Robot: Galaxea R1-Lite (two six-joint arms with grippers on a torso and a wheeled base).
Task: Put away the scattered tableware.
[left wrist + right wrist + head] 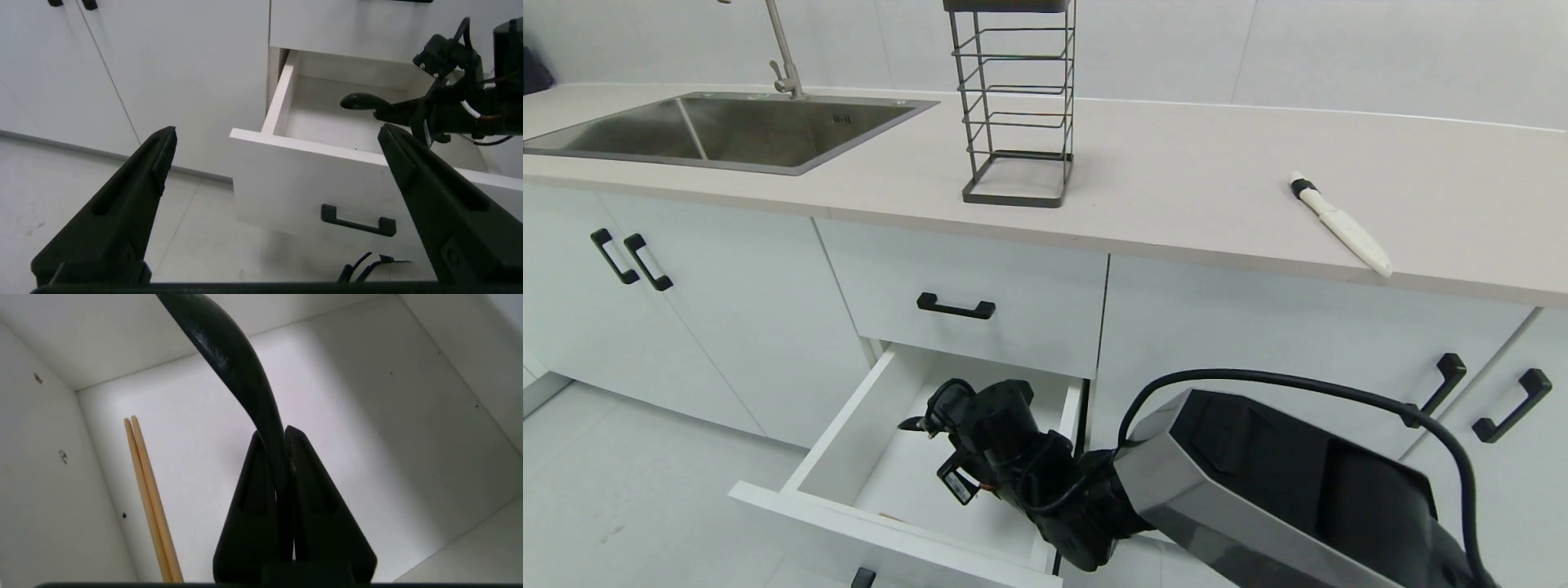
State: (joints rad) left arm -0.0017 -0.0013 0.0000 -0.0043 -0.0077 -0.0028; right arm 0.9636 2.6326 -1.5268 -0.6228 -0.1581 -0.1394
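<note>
**A:** What is the right end effector (278,441) holding?

**B:** It is clenching a black spoon (237,367) by the handle, its two dark, wedge-shaped fingers pressing together on either side. The spoon is looking smooth and slightly glossy, curving and widening away from the grip. It is hanging above the inside of an open white drawer (837,426).

**A:** Is anything lying in the drawer?

**B:** A pair of pale wooden chopsticks (151,502) is lying flat on the drawer floor, side by side and touching, close along one side wall. The drawer's inside is showing plain, matte white panels.

**A:** And the left end effector (276,135)?

**B:** It is hanging released, its long black fingers spreading wide apart, out in front of the drawer's face and gripping nothing.

**A:** What is sitting on the desk (1192,180)?

**B:** A slim white utensil (1339,224) with a black end is lying near the front edge on the right. A tall dark wire rack (1017,106) is standing upright near the middle. A steel sink (849,155) with a metal faucet (784,57) is sitting at the left.

**A:** And the room?

**B:** The desk is looking pale, smooth and matte. White cabinet doors (735,327) with black bar handles are running beneath it, a light tiled wall (1258,49) is rising behind, and the floor (621,490) is showing pale grey.
</note>
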